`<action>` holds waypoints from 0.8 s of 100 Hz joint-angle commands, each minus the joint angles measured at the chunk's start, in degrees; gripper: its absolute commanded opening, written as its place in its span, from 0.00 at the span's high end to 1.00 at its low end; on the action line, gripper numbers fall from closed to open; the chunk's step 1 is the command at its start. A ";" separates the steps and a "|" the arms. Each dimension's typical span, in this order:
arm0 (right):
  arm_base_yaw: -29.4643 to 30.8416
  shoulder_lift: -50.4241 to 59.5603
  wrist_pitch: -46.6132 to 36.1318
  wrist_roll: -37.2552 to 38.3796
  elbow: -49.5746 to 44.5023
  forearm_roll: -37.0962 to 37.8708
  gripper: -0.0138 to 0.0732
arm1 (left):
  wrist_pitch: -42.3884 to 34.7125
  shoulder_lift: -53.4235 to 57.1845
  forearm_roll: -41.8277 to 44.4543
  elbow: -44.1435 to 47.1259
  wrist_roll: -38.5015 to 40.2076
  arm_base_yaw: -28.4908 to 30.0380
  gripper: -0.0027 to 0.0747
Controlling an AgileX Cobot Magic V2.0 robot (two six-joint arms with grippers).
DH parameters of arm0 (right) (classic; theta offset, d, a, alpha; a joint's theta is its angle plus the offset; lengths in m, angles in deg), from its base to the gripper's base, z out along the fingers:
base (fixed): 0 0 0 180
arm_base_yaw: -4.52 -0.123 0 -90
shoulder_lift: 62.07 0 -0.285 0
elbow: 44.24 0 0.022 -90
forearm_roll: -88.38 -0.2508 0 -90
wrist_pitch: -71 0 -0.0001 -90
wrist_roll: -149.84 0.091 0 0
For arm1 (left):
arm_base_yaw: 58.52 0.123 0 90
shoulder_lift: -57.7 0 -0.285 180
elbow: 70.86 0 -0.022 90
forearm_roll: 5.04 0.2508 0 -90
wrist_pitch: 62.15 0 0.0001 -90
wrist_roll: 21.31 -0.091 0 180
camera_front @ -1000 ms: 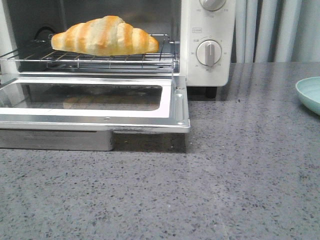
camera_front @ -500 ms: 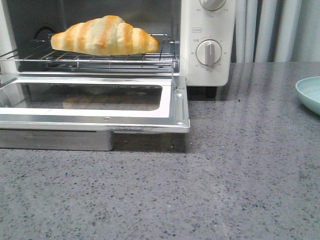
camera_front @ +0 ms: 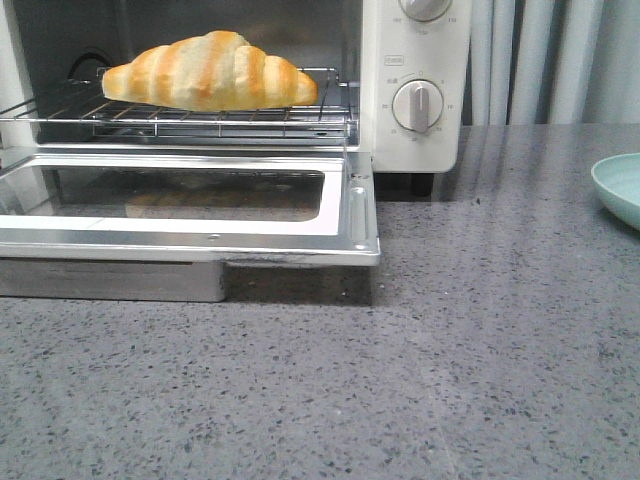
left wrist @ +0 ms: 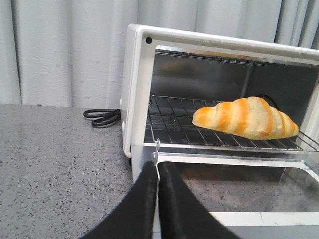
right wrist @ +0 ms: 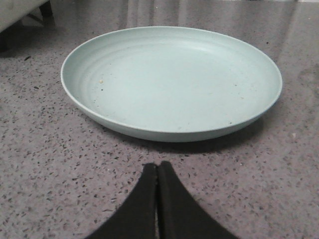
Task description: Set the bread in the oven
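— Where was your bread [camera_front: 210,71] at that moment?

— You had it lying on the wire rack [camera_front: 180,118] inside the oven [camera_front: 415,85], long side across the opening, with the door [camera_front: 190,205] folded down flat in front of it. In the left wrist view the bread [left wrist: 245,117] sat toward one side of the rack.

— And your grippers?

— Your left gripper [left wrist: 157,172] had its black fingers pressed together with nothing between them, close in front of the door's corner. Your right gripper [right wrist: 157,172] was likewise closed and empty, low over the grey speckled counter [right wrist: 45,164], just short of a pale green plate [right wrist: 169,79].

— Anything else near the oven?

— A black cord [left wrist: 102,117] lay coiled on the counter beside it, before the curtain [left wrist: 65,50].
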 commanded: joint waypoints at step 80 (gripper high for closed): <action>-0.01 1.33 -1.73 -0.74 -0.76 1.18 0.92 | 4.91 4.02 3.62 9.04 1.21 10.14 0.99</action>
